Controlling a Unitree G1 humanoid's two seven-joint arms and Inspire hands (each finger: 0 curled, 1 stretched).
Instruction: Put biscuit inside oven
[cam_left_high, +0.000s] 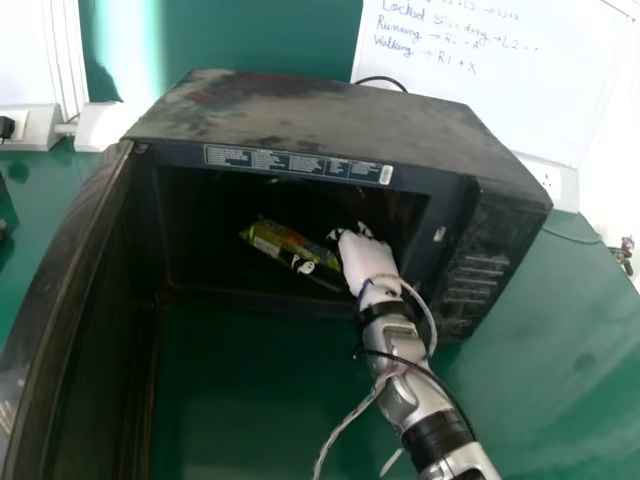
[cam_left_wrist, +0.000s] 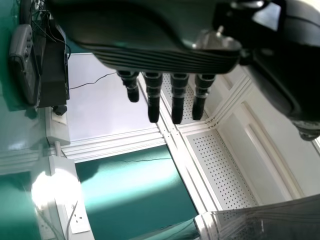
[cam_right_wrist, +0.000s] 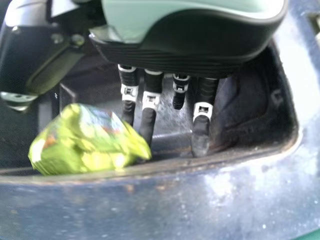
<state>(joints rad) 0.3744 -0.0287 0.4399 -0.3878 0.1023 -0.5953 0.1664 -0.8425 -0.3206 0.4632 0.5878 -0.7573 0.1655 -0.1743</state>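
Though open, door (cam_left_high: 88, 310) beside oven (cam_left_high: 320, 118)

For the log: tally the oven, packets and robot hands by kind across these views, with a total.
Ovens: 1, the dark oven with its door open
Packets: 1, the green packet
Robot hands: 2, the right hand and the left hand
Total: 4

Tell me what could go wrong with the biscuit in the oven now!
The biscuit packet lies in the oven right beside the right hand, so the hand might drag it out when it leaves. A loose cable loops out at that wrist and could snag on the oven's edge.
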